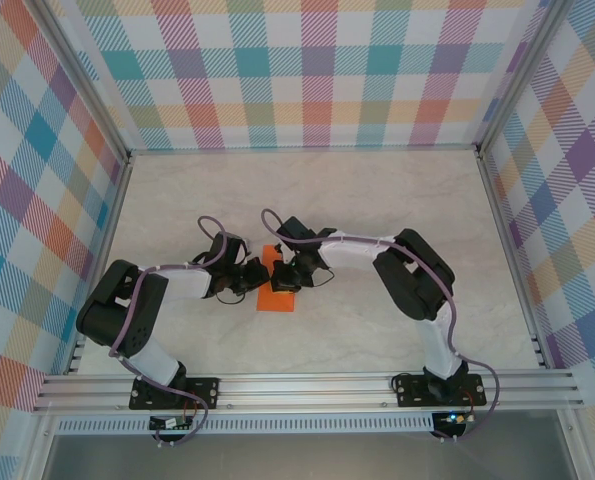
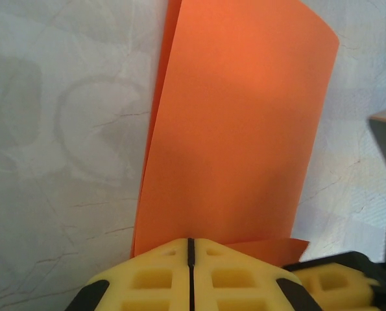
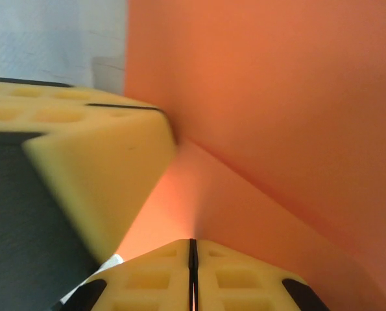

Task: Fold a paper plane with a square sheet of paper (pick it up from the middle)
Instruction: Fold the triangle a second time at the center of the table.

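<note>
Sheet [image 2: 238,129] is bowing, folded over; left gripper [image 2: 191,241] and right gripper [image 3: 193,241] are both clamping its edge. Likely risk: uneven pull tearing it or skewing crease.

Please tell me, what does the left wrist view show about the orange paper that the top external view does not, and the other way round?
Left wrist view: the orange sheet is doubled over, with a second layer's edge peeking out along its left side, and the left end effector is closed on its near edge.
Top external view: the left arm and right arm bend inward, the right end effector meets the left one at the sheet, and plaid walls stand around.
Shared: the orange sheet and the pale marbled table.
</note>
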`<action>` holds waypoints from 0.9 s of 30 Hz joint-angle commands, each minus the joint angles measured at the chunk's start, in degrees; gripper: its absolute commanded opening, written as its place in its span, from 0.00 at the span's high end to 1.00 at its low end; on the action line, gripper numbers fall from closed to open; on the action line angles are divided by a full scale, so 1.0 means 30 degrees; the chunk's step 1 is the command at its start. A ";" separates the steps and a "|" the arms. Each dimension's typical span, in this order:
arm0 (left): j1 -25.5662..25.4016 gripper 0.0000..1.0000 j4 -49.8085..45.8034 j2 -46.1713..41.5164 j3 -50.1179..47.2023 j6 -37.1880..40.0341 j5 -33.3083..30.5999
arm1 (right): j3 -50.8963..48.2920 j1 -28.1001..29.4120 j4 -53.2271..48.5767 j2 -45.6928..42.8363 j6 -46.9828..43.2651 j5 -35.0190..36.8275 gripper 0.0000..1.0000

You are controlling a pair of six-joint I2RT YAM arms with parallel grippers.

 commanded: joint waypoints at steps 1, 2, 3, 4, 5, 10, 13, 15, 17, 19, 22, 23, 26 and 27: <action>-0.0140 0.93 -0.1331 0.0927 -0.0191 0.0059 -0.1032 | 0.0239 -0.0029 -0.0298 0.0354 0.0027 -0.0512 0.90; -0.0140 0.93 -0.1382 0.0965 -0.0169 0.0084 -0.1073 | -0.0021 -0.0029 -0.0341 0.0297 -0.0038 -0.0615 0.90; -0.0140 0.93 -0.1448 0.0986 -0.0134 0.0064 -0.1106 | -0.0304 -0.0029 -0.0399 0.0179 -0.0124 -0.0711 0.90; -0.0140 0.93 -0.1471 0.1029 -0.0132 0.0077 -0.1157 | -0.0569 -0.0029 -0.0455 0.0029 -0.0230 -0.0785 0.90; -0.0132 0.93 -0.1539 0.1059 -0.0132 0.0059 -0.1221 | -0.0877 -0.0029 -0.0564 -0.0175 -0.0355 -0.0943 0.91; -0.0133 0.93 -0.1679 0.1119 -0.0132 0.0056 -0.1426 | -0.2542 -0.0029 -0.0886 -0.1374 -0.1101 -0.1783 0.90; -0.0140 0.93 -0.1786 0.1090 -0.0103 0.0071 -0.1514 | -0.3247 -0.0025 -0.1112 -0.1962 -0.1534 -0.2286 0.90; -0.0126 0.93 -0.1795 0.1090 -0.0103 0.0035 -0.1545 | -0.3599 -0.0028 -0.1221 -0.2303 -0.1733 -0.2508 0.90; -0.0140 0.93 -0.1834 0.1068 -0.0103 0.0037 -0.1579 | -0.3939 -0.0001 -0.1387 -0.2552 -0.1838 -0.2560 0.90; -0.0140 0.93 -0.1831 0.1060 -0.0103 -0.0002 -0.1604 | -0.4249 0.0007 -0.1484 -0.2742 -0.1913 -0.2568 0.90; -0.0126 0.93 -0.1876 0.0959 -0.0103 -0.0021 -0.1590 | -0.4748 0.0000 -0.1804 -0.3058 -0.2079 -0.2497 0.90; -0.0140 0.93 -0.1868 0.0925 -0.0077 -0.0037 -0.1576 | -0.4860 0.0029 -0.1937 -0.3268 -0.2121 -0.2427 0.90; -0.0140 0.93 -0.1851 0.0720 -0.0015 -0.0102 -0.1347 | -0.4899 0.0013 -0.2280 -0.4134 -0.2309 -0.1790 0.90; -0.0138 0.93 -0.1785 0.0577 0.0036 -0.0167 -0.1118 | -0.4814 0.0029 -0.2250 -0.4518 -0.2329 -0.1455 0.90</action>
